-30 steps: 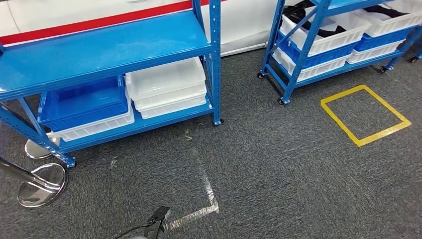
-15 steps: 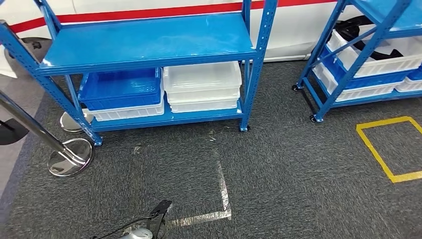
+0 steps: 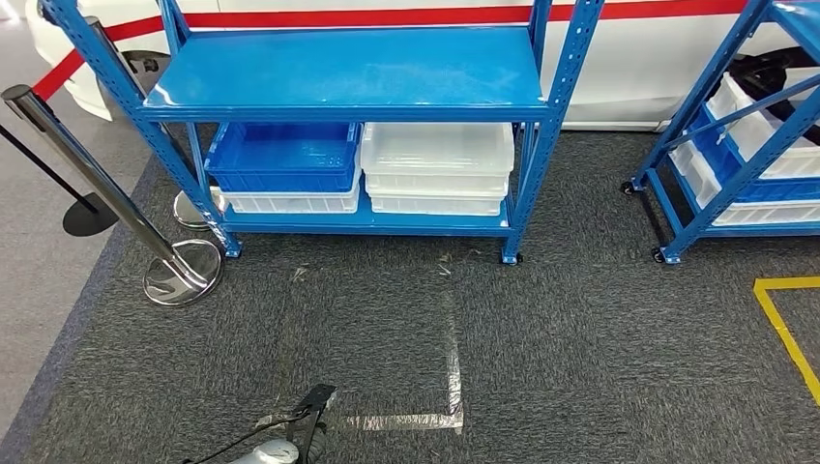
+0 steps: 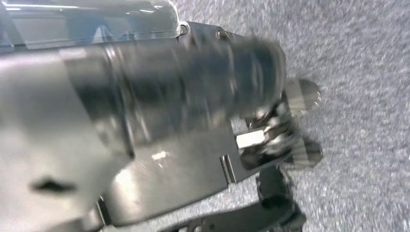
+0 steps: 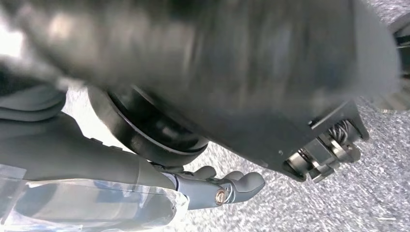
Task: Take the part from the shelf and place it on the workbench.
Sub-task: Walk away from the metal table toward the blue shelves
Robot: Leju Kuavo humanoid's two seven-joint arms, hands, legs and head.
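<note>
Shelf, blue steel, seen from the head view across grey carpet. Its upper board is a plain blue surface. On the lower board a blue bin sits on a white one, and just beside it on the right stands a stack of white bins. The shelf's feet rest on the carpet.

Second shelf, also blue, stands well apart at the right edge, on castors. It carries further white and blue crates. Dark objects lie in the upper white crate, cut off by the frame edge. Which of these items is the part cannot be told.

Post, chrome, stands left of the first shelf on a round chrome base, near the shelf's front left foot. A red belt runs from behind it. Behind both shelves is a white panel with a red stripe.

Floor marks: a corner of silver tape in front of the first shelf, and yellow tape at the right edge, in front of the second shelf.

Right hand, in the right wrist view, hangs above the carpet with grey fingers loosely stretched and nothing between them. Clear film wraps the arm behind it.

Left hand, in the left wrist view, is a blurred grey mass, and whether it is open or closed cannot be told.
</note>
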